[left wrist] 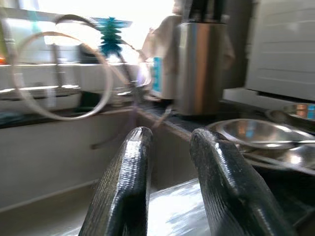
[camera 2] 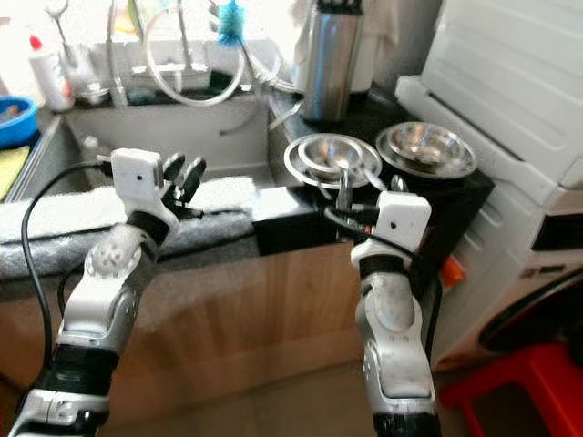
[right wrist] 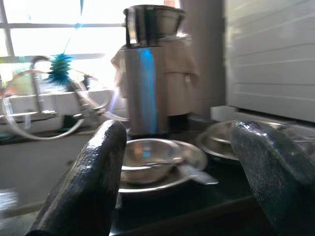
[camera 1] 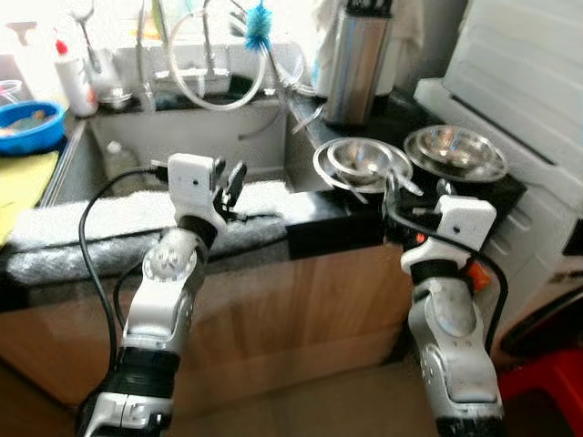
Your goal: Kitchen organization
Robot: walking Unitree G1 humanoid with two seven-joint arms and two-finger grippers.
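Note:
Two steel bowls stand on the black counter right of the sink: a nearer one on a plate with a utensil lying in it, and a wider one beside it. Behind them rises a tall steel canister. My right gripper hovers at the counter's front edge just before the nearer bowl, open wide and holding nothing. My left gripper is over the grey mat at the sink's front rim, its fingers a narrow gap apart, holding nothing.
The sink has a faucet, hoses and a blue brush behind it. A blue bowl, yellow cloth and red-capped bottle sit at the left. A white appliance and red stool stand at the right.

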